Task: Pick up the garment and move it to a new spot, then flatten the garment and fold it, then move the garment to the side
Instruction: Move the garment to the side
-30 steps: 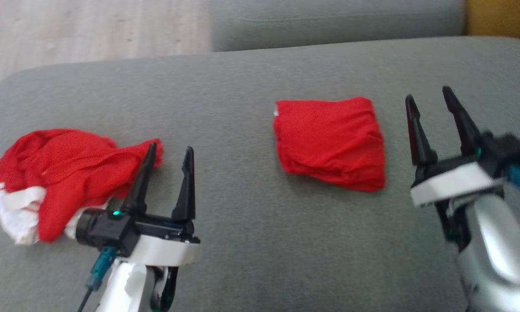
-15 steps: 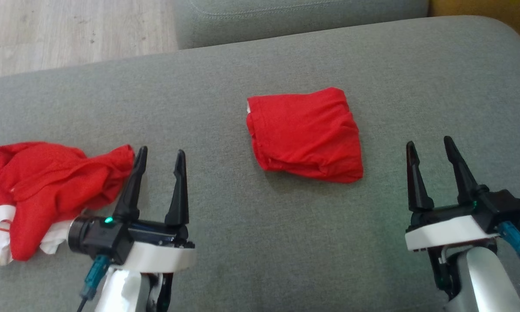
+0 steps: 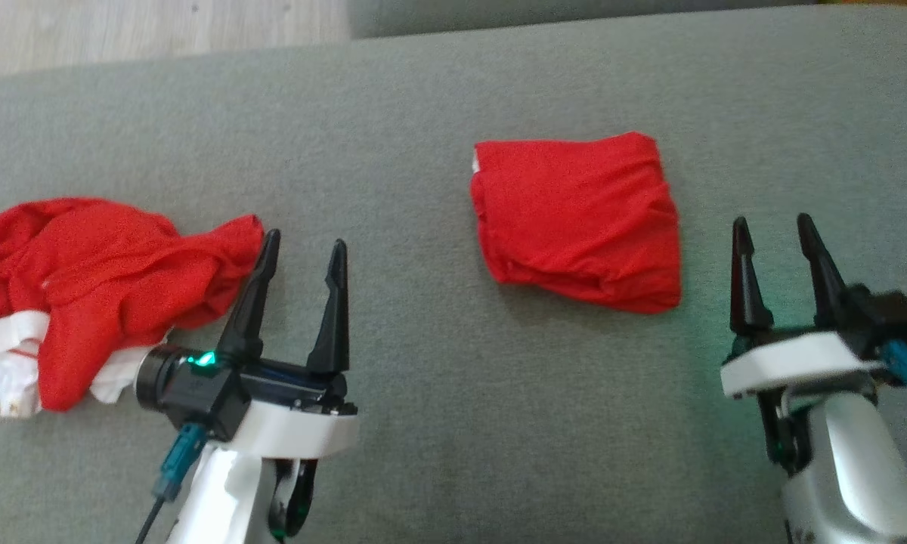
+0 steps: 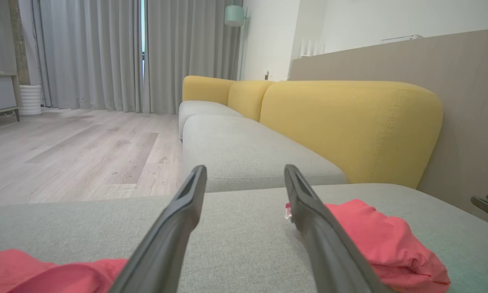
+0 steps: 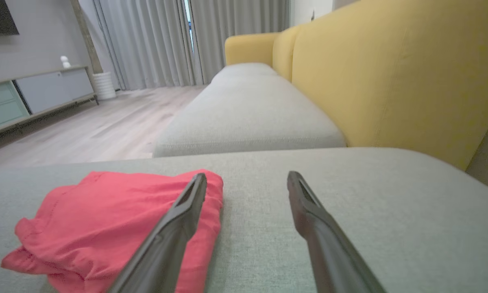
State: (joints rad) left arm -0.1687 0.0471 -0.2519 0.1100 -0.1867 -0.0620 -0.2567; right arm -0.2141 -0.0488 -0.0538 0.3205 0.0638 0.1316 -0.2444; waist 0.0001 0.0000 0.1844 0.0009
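A folded red garment (image 3: 578,219) lies flat on the grey cushion (image 3: 423,408), right of centre. At the left edge sits a crumpled red garment (image 3: 98,279) with a white part. My left gripper (image 3: 305,240) is open and empty, its left finger just beside the crumpled garment's right tip. My right gripper (image 3: 771,221) is open and empty, a little right of the folded garment. The left wrist view shows my left gripper (image 4: 245,168) open, the folded garment (image 4: 378,236) to its right and the crumpled garment (image 4: 44,272) low left. My right gripper (image 5: 247,176) is open in its wrist view, with the folded garment (image 5: 105,215) at its left.
Wooden floor (image 3: 121,30) runs beyond the cushion's far left edge. A second grey seat cushion (image 4: 244,146) and yellow backrests (image 4: 349,122) extend ahead. Bare grey cushion lies between the two garments and in front of both grippers.
The head camera has shifted. My right gripper has drawn back toward me from beside the folded garment. The left gripper stays by the crumpled garment; both remain open.
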